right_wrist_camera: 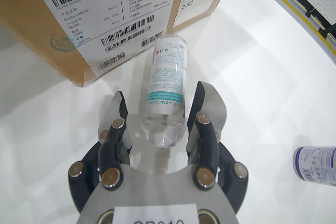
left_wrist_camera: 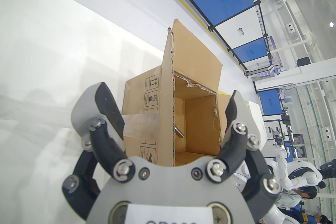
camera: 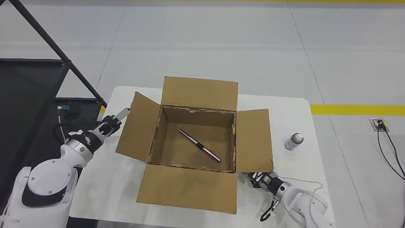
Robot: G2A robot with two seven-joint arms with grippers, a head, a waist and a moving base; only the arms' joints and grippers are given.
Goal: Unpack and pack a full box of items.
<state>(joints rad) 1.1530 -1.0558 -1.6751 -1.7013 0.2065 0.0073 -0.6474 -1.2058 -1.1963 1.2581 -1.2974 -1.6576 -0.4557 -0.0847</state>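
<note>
An open cardboard box [camera: 200, 93] stands mid-table with all its flaps folded out. A pinkish slim rod [camera: 199, 145] lies slanted on its floor; its metal tip [left_wrist_camera: 179, 132] peeks past the flap edge in the left wrist view. My left gripper [camera: 117, 121] is open just outside the box's left flap [left_wrist_camera: 168, 104], holding nothing. At the box's front right corner my right gripper [right_wrist_camera: 161, 104] is open and low over the table. A clear bottle with a white label [right_wrist_camera: 168, 83] lies between its fingers, the far end touching the box wall [right_wrist_camera: 31, 25].
A small white-and-dark can [camera: 293, 141] stands on the white table [camera: 291, 111] to the right of the box, and appears again as a can [right_wrist_camera: 315, 166] beside my right gripper. The table's right and front edges are close to the right arm.
</note>
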